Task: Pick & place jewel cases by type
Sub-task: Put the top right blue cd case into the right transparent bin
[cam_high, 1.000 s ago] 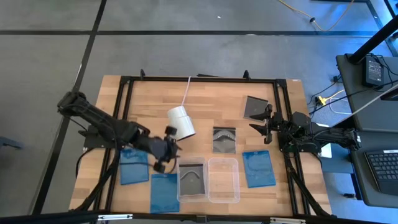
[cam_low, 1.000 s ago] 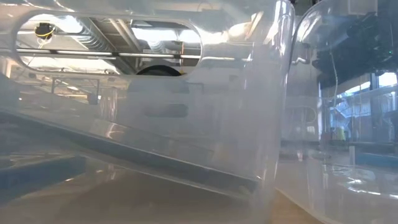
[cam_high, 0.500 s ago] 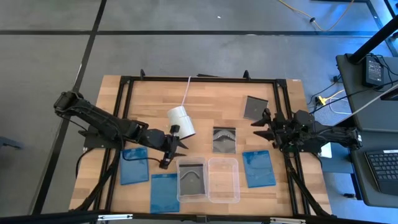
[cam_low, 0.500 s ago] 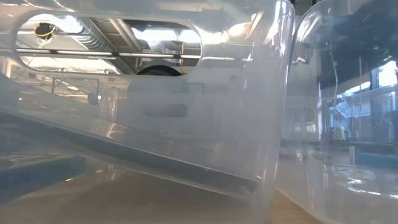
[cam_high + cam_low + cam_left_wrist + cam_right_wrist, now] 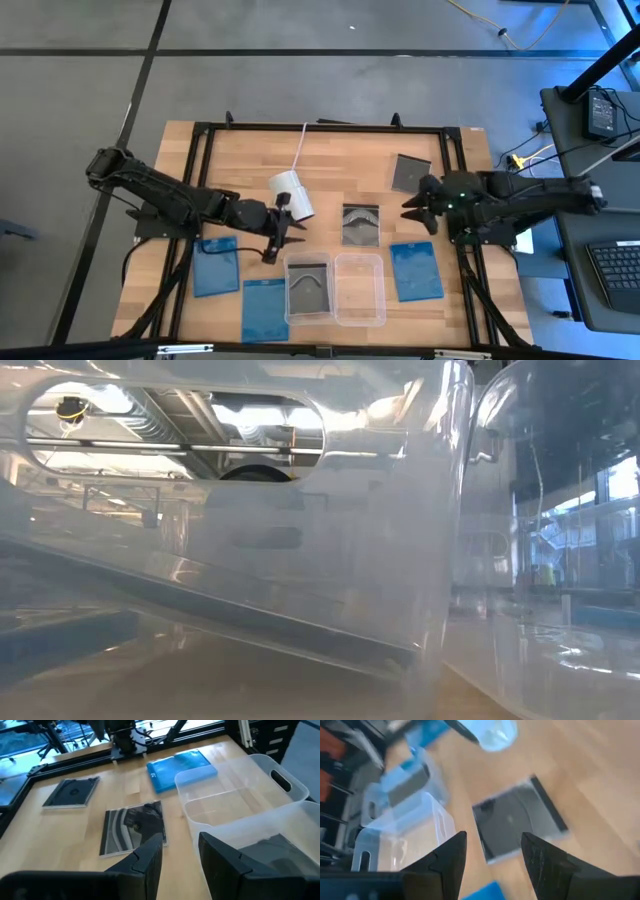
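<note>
Three blue jewel cases lie flat on the table: two near left [image 5: 215, 265] [image 5: 264, 308], one near right [image 5: 415, 270]. A clear case with a silvery disc [image 5: 362, 223] [image 5: 132, 830] [image 5: 520, 817] lies mid-table, and a dark one [image 5: 410, 172] [image 5: 72, 792] at far right. Another clear case [image 5: 308, 288] lies in the left tray [image 5: 290, 312]. My left gripper [image 5: 283, 232] [image 5: 182, 855] hovers open between the white cup and that tray. My right gripper [image 5: 412, 205] [image 5: 495, 852] hovers open just right of the mid-table case. Neither holds anything.
A white cup [image 5: 292, 195] with a cord lies on its side behind my left gripper. An empty clear tray [image 5: 378, 290] stands right of the filled one at the near edge. A black frame [image 5: 320, 127] runs round the table. The low view looks through the tray walls [image 5: 440, 510].
My left gripper has moved toward the table's far right, away from the near-left blue cases, and its fingers have tipped up toward level. My right gripper has rolled and tipped down toward the mid-table case. No case has moved.
</note>
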`<state>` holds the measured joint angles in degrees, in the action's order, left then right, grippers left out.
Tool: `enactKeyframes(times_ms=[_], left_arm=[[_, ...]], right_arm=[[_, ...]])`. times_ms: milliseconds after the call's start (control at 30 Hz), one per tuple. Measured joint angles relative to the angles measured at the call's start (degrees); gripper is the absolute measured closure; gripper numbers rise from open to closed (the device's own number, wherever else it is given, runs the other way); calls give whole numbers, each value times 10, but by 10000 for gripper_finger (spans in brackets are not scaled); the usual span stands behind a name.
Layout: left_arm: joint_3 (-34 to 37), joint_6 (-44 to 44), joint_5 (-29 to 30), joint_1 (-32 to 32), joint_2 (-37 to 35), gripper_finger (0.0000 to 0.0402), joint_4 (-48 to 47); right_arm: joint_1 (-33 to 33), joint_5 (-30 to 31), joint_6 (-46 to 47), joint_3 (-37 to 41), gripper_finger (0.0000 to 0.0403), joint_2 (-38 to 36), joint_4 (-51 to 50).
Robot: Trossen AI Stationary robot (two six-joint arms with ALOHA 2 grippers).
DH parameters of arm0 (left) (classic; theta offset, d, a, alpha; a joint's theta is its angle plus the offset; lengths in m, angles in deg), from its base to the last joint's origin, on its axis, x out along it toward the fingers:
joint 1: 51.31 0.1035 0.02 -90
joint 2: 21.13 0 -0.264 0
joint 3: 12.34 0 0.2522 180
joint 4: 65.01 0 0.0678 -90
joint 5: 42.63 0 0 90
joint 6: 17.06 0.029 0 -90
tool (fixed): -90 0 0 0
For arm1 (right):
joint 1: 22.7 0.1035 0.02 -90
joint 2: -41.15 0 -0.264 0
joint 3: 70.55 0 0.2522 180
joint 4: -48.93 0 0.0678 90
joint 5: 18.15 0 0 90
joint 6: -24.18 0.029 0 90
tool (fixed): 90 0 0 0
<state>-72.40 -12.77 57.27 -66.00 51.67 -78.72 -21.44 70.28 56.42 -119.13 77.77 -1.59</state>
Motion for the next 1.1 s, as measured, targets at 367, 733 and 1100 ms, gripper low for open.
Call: enactKeyframes(times_ms=[367, 733, 1100], left_arm=[[0, 29, -26, 6, 5, 277, -2], [0, 35, -63, 6, 85, 281, 51], [0, 46, -70, 6, 157, 279, 139]], right_arm=[[120, 1, 324, -124, 210, 235, -219], [301, -56, 437, -124, 210, 275, -227], [427, -41, 654, -85, 210, 296, -211]])
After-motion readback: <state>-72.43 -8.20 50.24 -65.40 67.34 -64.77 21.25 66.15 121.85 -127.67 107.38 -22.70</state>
